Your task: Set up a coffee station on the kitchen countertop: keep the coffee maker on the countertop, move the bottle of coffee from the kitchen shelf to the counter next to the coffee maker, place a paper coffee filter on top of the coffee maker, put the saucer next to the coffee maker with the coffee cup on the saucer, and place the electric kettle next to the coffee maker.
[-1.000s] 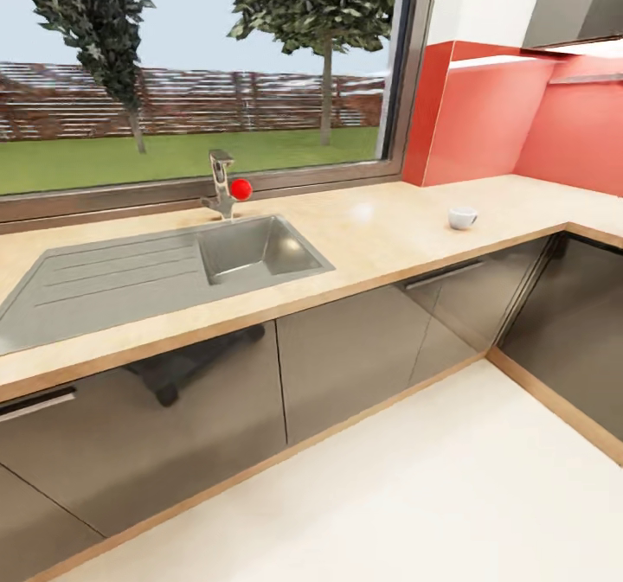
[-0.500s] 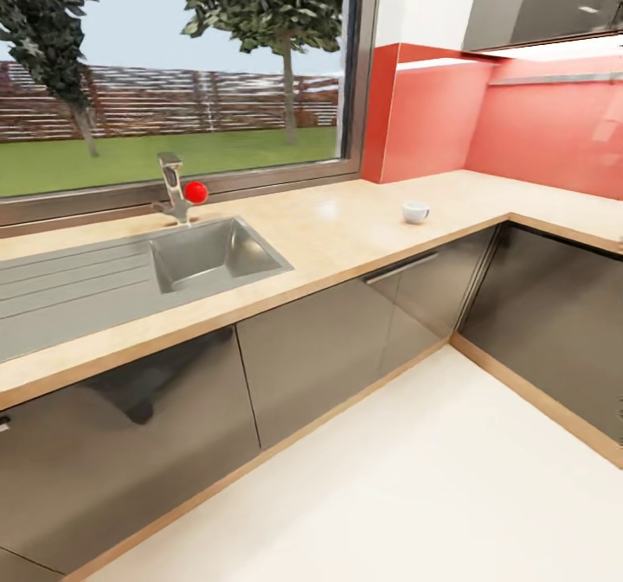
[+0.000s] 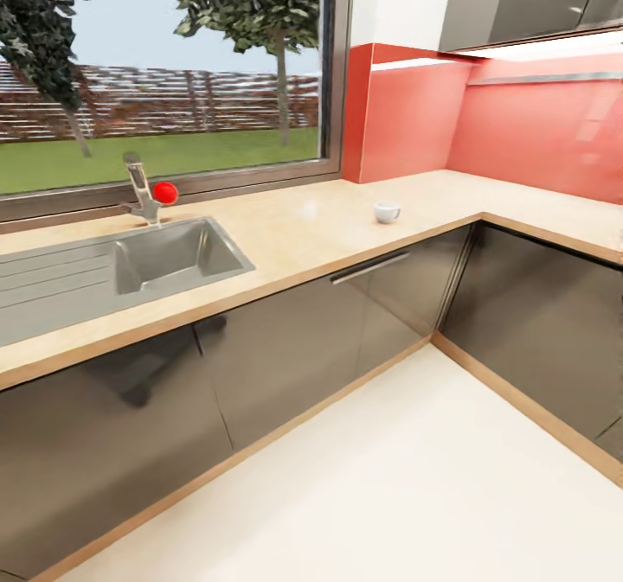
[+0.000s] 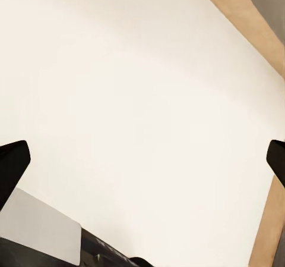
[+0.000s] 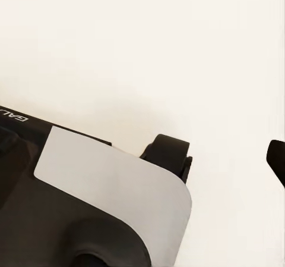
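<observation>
One task item, the coffee cup point(image 3: 387, 211), is sitting on the kitchen countertop point(image 3: 285, 245) at one o'clock as the head view keeps panning right toward it; left gripper point(image 4: 142, 160) spread, right gripper's state unclear.

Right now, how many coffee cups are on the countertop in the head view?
1. The coffee cup stands alone on the kitchen countertop, right of the sink, near the red back panel. Others may lie beyond the frame.

I count one coffee cup point(image 3: 387, 211) right of centre on the countertop point(image 3: 294, 240), one sink point(image 3: 164, 256) at left, one tap point(image 3: 143, 191) with one red knob point(image 3: 165, 193), and two trees point(image 3: 260, 11) outside.
</observation>
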{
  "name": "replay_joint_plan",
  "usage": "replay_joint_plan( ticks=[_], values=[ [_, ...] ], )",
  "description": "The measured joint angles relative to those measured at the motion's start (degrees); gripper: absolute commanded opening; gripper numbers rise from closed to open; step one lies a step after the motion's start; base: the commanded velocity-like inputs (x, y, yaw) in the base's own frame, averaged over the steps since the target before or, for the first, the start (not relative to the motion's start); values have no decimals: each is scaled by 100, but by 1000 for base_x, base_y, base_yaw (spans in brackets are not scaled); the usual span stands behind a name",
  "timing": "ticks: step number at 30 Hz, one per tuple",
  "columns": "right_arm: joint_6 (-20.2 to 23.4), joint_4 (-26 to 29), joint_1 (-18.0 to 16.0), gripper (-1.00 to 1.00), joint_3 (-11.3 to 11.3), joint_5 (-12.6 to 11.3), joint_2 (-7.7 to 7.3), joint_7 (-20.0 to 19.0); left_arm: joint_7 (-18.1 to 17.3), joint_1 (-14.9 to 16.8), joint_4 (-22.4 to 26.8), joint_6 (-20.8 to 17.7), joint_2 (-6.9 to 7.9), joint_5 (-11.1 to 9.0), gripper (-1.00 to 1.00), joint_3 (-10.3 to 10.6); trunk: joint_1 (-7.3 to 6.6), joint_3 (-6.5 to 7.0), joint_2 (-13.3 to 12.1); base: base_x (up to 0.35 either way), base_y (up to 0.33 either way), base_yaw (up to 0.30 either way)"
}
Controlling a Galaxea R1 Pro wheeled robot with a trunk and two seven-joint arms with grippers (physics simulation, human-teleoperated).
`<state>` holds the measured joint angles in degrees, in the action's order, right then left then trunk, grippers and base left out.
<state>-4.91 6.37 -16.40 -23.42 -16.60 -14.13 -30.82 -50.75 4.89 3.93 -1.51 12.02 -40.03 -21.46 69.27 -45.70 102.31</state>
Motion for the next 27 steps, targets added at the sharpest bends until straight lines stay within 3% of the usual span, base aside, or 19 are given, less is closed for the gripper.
replay_joint_plan(
  ticks=[27],
  values=[
    [-6,0,0,100,0,1,0,1,0,0,1,0,0,0,100,4,0,0,0,210,-250,1]
  ],
)
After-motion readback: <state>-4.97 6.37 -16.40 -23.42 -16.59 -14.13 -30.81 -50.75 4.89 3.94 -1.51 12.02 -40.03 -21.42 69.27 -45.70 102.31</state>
